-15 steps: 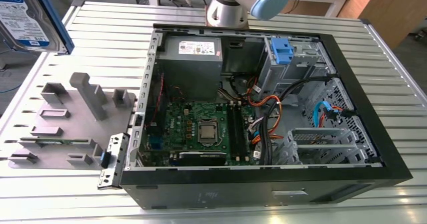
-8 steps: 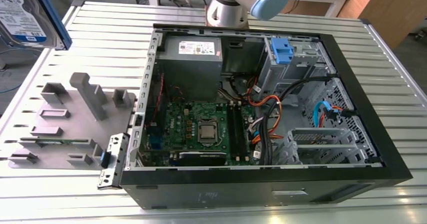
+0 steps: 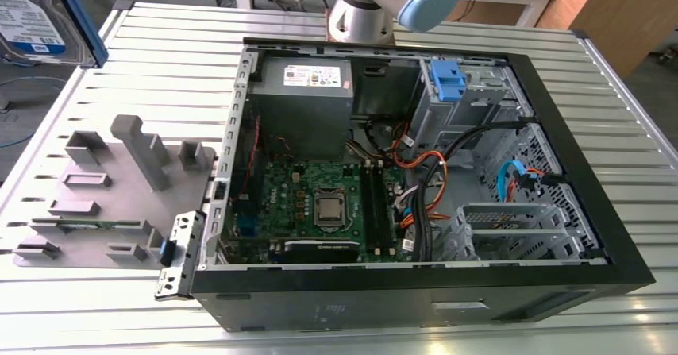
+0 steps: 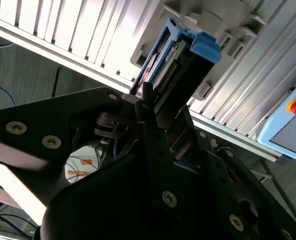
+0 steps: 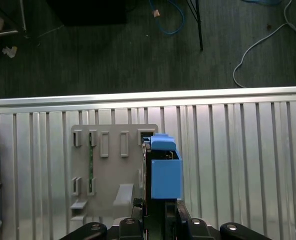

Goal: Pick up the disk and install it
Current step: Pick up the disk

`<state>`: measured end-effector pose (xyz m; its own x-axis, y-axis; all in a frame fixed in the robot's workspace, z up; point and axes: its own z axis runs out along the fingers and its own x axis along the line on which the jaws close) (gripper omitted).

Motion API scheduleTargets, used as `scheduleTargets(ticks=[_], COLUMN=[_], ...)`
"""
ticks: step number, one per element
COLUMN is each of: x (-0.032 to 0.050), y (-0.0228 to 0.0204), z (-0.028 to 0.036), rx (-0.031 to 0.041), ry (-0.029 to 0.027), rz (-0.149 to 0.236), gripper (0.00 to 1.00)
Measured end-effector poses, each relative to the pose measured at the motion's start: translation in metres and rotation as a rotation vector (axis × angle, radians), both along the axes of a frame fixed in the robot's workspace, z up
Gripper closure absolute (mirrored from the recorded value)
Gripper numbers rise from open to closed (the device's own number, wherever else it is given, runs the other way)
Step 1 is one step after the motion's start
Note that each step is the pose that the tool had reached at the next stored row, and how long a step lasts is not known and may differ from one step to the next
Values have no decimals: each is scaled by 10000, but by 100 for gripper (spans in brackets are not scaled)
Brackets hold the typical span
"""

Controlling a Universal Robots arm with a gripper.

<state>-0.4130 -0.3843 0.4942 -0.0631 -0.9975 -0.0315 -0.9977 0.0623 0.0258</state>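
Note:
The disk (image 3: 35, 15), silver with a blue-and-white label and a blue side rail, hangs in the air at the exterior view's upper left, off the table's corner. In both wrist views my gripper (image 5: 159, 212) (image 4: 168, 112) is shut on the disk (image 5: 163, 172) (image 4: 173, 67), its black fingers (image 4: 150, 107) clamping the flat sides, with the blue rail end sticking out past them. Below the held disk in the first wrist view lies a grey fixture plate (image 5: 113, 170) on the slatted table.
An open computer case (image 3: 593, 212) lies on the metal table (image 3: 159, 69), holding a motherboard (image 3: 317, 204), a grey power-supply box (image 3: 305, 81), cables and a drive cage with a blue latch (image 3: 447, 81). The grey fixture plate (image 3: 106, 188) lies beside it. A red-button box (image 4: 293, 120) sits at the table edge.

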Motion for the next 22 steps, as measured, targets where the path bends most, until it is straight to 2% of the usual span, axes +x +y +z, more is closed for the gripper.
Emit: scheduleTargets(ticks=[6, 15, 22], x=[0, 9, 100], y=[0, 0, 0], z=[91, 95, 94], rx=[1, 2, 2], ry=[-1, -2, -2], rz=[0, 0, 0], gripper=[65, 65, 65])
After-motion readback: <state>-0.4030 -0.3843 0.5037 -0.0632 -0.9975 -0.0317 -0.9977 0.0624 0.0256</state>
